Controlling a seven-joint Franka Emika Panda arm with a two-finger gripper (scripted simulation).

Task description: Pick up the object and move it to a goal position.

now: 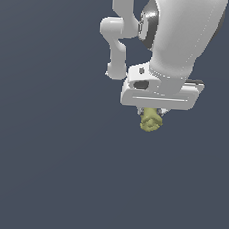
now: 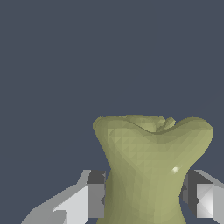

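Tool (image 2: 144, 199) fingers (image 2: 94, 194) clamp the olive-yellow object (image 2: 151, 166) at its waist.

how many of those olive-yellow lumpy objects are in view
1. The single olive-yellow object sits just under the white gripper in the exterior view, between its fingers in the wrist view. The arm could hide others behind it.

The arm (image 1: 178, 39) was glossy white, built of rounded segments with a black band at one joint. Its gripper (image 2: 146, 201) had a flat white body and grey fingers (image 2: 94, 194), possibly dark-tipped.
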